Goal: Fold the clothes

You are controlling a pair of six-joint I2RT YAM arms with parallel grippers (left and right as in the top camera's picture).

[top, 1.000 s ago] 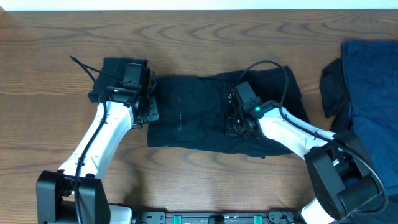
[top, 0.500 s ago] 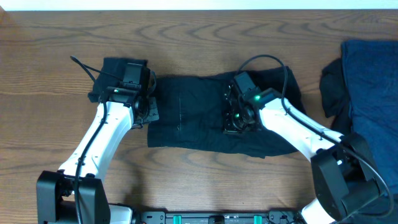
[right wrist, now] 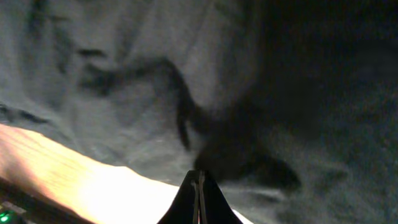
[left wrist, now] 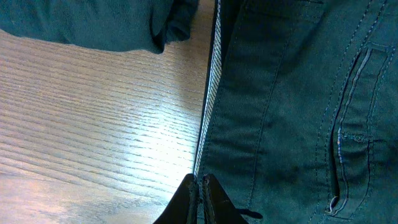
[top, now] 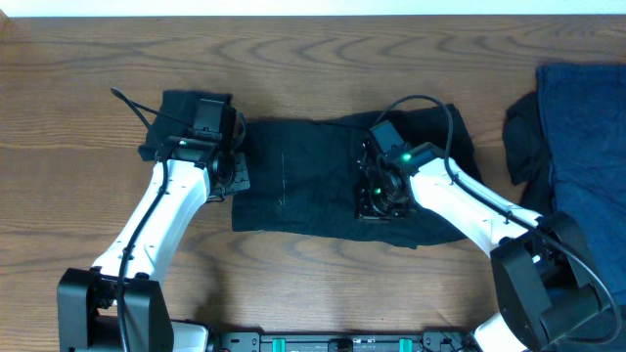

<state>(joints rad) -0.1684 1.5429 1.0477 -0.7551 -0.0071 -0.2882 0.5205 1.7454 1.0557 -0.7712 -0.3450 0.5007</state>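
The clothes being worked on are a large black garment (top: 313, 186) spread flat at the table's middle. Stitched seams and a pocket slit show on the black garment (left wrist: 292, 112) in the left wrist view, and a pale striped inner edge (left wrist: 210, 93) runs along its side. My left gripper (top: 233, 164) is at the garment's left edge. There the left gripper (left wrist: 200, 182) is shut above that pale edge. My right gripper (top: 380, 200) is over the garment's right half. The right gripper (right wrist: 198, 177) has its jaws pressed together above rumpled black cloth (right wrist: 155, 74); nothing shows between them.
More clothes are piled at the table's right end, a navy-blue one (top: 587, 147) over a black one (top: 523, 137). A second fold of dark cloth (left wrist: 93, 25) lies beyond the left gripper. Bare wood (top: 313, 59) runs along the back.
The right gripper shifted a little toward the back over the garment, then returned toward the front and right. The left arm and the garment's left edge have not moved.
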